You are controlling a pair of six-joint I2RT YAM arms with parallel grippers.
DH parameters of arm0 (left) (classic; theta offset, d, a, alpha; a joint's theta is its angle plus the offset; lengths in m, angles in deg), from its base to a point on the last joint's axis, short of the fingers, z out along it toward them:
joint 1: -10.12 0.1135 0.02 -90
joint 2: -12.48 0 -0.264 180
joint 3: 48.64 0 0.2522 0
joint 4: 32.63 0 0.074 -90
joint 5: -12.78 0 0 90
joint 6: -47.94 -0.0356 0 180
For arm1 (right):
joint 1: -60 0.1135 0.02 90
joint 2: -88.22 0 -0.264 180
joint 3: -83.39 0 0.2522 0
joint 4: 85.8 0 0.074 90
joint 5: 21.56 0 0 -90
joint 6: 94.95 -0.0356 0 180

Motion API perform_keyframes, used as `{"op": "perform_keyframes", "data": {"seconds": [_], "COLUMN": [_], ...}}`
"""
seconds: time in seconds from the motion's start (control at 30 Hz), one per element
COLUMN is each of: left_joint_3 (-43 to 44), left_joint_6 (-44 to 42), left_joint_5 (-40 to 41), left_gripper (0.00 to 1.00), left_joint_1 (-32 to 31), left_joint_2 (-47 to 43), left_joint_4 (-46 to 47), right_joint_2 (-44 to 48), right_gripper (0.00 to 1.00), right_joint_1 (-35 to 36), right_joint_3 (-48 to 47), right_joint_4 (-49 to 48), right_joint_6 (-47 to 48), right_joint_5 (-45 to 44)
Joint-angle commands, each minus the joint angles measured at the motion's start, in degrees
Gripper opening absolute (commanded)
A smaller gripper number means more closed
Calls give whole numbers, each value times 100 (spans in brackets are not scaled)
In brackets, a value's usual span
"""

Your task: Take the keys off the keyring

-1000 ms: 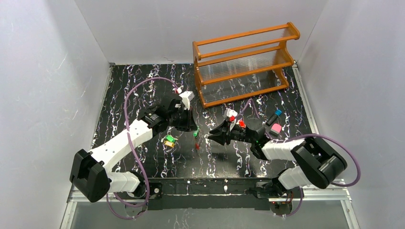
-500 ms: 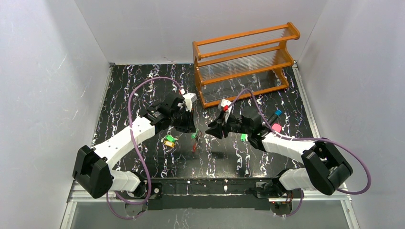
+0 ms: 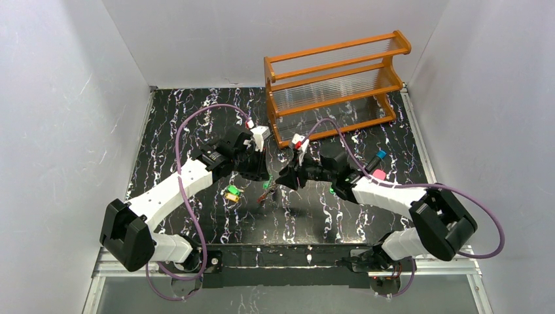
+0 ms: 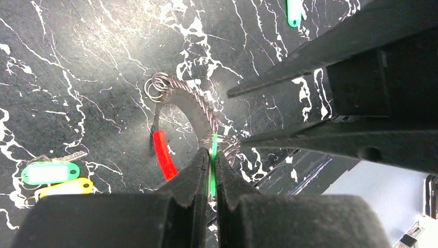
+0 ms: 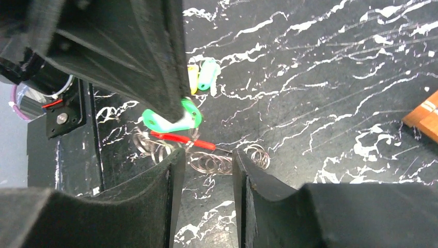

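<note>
Left wrist view: left gripper [image 4: 213, 155] clenches the green plastic-headed key [image 4: 214, 142], silvery ribbed coil keyring [image 4: 193, 106] just beyond its tips — right gripper [image 5: 206, 155], released, should pinch that coil squarely first.

One keyring [image 4: 199, 111], one rack [image 3: 334, 91], three green keys [image 4: 50, 173], one yellow key [image 4: 64, 187], perhaps more

Arms [image 3: 171, 191] — white links, blk joints, purple cables [image 3: 216, 106].
</note>
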Motion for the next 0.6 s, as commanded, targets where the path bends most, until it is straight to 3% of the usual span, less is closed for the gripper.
{"op": "perform_keyframes", "data": {"seconds": [0.0,0.57], "left_joint_3": [222,270], "left_joint_6": [-39,13], "left_joint_5": [-106,-146], "left_gripper": [0,0], "left_joint_1": [32,32], "left_joint_2": [-62,-17], "left_joint_4": [-98,-29], "right_joint_2": [-200,-90], "right_gripper": [46,46], "right_joint_1": [72,261], "right_joint_3": [-323,-617], "right_joint_4": [107,704], "right_joint_6": [-183,-485], "right_joint_5": [-278,-634]}}
